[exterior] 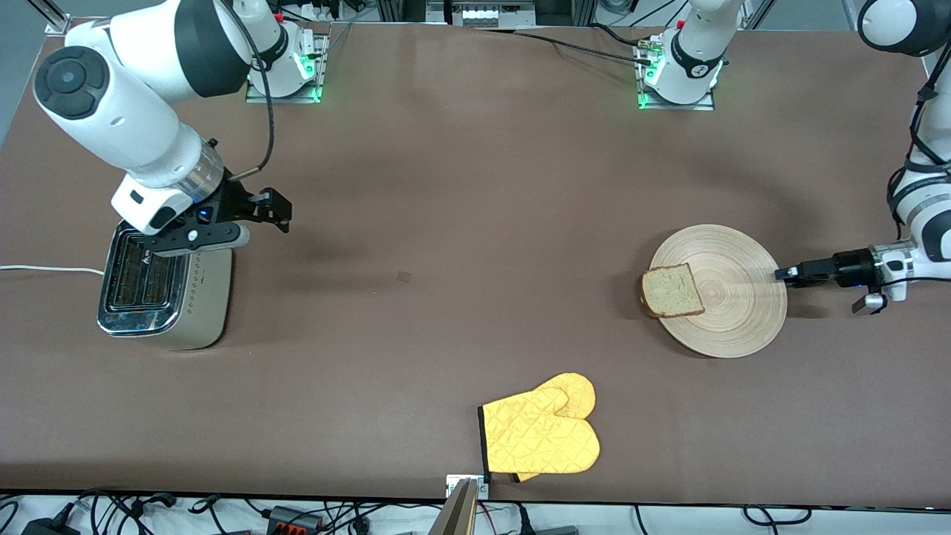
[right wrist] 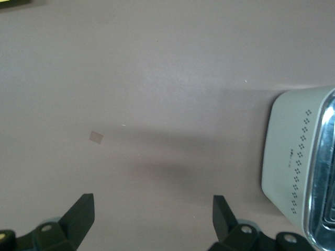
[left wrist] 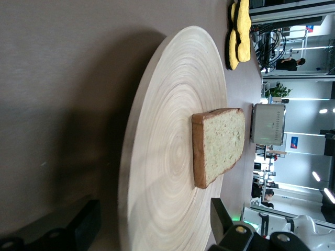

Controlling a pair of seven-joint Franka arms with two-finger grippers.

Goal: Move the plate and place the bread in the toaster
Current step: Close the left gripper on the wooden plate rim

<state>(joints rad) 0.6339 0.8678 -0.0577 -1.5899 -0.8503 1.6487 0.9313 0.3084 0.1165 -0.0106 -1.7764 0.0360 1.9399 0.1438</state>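
The round wooden plate (exterior: 739, 312) lies toward the left arm's end of the table. The bread (exterior: 672, 291) rests on its rim on the side toward the toaster. My left gripper (exterior: 781, 273) is low at the plate's rim on the side away from the bread. In the left wrist view the plate (left wrist: 167, 104) and bread (left wrist: 220, 144) fill the middle of the frame, and the left gripper (left wrist: 154, 209) is open with its jaws straddling the rim. The toaster (exterior: 163, 297) stands toward the right arm's end. My right gripper (exterior: 276, 212) is open and empty, up over the table beside the toaster (right wrist: 298, 178); it also shows in the right wrist view (right wrist: 152, 201).
A yellow oven mitt (exterior: 542, 435) lies near the table's front edge, nearer to the front camera than the plate. The toaster's white cord (exterior: 44, 269) runs off the table's end. A small patch (exterior: 403, 276) marks the table between toaster and plate.
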